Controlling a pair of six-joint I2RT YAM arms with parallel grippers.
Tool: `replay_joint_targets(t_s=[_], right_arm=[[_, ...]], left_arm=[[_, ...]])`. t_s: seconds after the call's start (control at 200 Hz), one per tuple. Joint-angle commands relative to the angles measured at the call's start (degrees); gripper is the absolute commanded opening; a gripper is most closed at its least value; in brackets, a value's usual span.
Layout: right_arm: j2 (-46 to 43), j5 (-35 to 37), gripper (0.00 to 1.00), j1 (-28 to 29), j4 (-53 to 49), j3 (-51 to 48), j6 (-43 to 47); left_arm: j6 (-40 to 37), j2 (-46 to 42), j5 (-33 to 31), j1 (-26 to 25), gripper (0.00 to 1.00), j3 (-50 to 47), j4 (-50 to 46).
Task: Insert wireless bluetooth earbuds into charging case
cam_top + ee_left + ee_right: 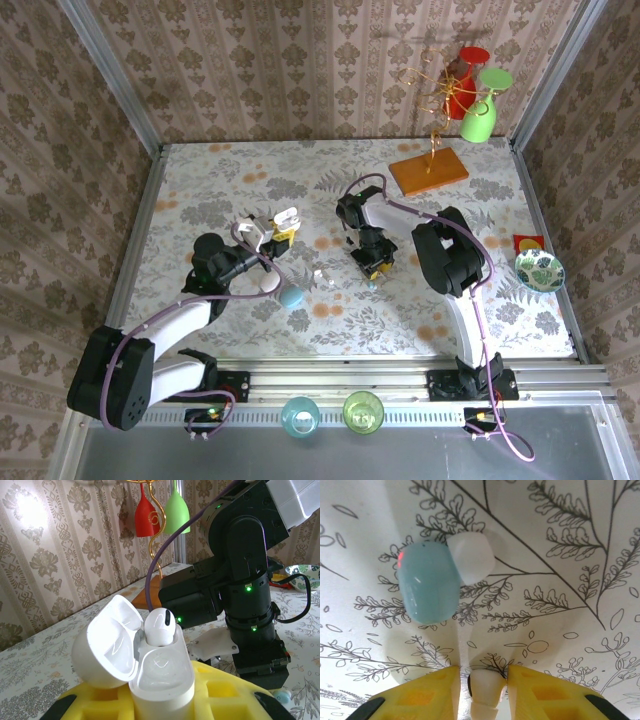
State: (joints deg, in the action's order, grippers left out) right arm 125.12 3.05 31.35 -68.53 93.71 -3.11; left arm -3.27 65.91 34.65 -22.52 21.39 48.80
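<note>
My left gripper (pixel 272 236) (pixel 162 700) is shut on the white charging case (pixel 162 677) (pixel 287 215), held upright between the yellow fingers (pixel 227 695). The case's lid (pixel 107 642) is swung open to the left. One white earbud (pixel 161 626) sits in the far slot, and the near slot is empty. My right gripper (pixel 376 268) (pixel 484 680) points down at the table, shut on a second white earbud (pixel 485 689) between its yellow fingers (pixel 540 692). A teal-blue earbud (pixel 427 582) (pixel 372 285) with a white tip (pixel 471 557) lies on the table just beyond those fingertips.
A blue oval case (pixel 291 296) and a white oval case (pixel 268 283) lie near the left arm. A wire stand on a wooden base (pixel 428 170) with red and green glasses stands at the back right. A patterned bowl (pixel 539 270) sits at the right edge. Two cups (pixel 300 415) stand on the near rail.
</note>
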Motion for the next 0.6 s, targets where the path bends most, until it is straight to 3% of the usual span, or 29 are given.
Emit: replay_joint_targets(t_s=[0.0,0.25,0.595], right_arm=[[1.6,1.3,0.30,-0.2,-1.6,-1.8,0.7],[-0.9,2.1,0.26,-0.2,0.3,-2.6,-0.5],[-14.4,3.6,0.27,0.0,9.4,-8.6,-3.3]], left_arm=[[-0.6,-0.2,0.4,-0.4,0.00,0.8,1.8],[-0.7,-0.2,0.4,-0.4,0.00,0.8,1.6],[-0.3,0.8,0.8,-0.6,0.00,1.1,2.7]])
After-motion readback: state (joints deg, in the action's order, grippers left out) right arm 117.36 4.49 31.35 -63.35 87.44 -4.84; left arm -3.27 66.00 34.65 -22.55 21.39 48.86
